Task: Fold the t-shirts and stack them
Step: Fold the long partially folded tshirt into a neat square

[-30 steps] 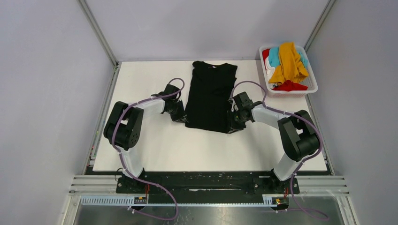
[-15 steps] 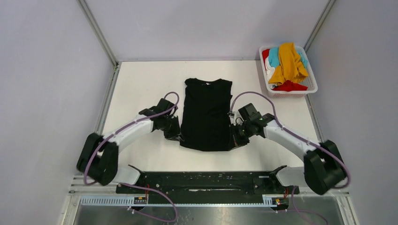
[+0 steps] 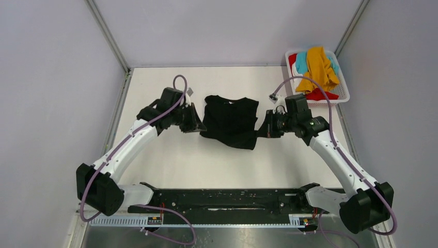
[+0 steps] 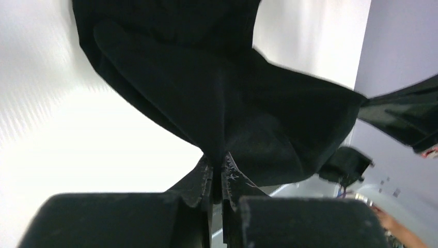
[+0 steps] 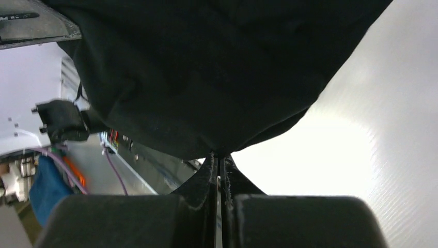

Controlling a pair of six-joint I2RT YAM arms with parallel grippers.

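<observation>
While both jaws clamp black t-shirt (image 3: 230,121), white basket (image 3: 323,103) holding orange, teal, red, white tees (image 3: 317,70)

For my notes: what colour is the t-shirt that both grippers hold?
The t-shirt is plain black, clearest in the top external view.

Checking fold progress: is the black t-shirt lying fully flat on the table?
No: the left pincer and right pincer each pinch an edge of the black t-shirt, holding it bunched up off the table.

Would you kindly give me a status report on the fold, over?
Left gripper and right gripper shut on large black fabric t-shirt, one each side. Nothing in the way.
</observation>
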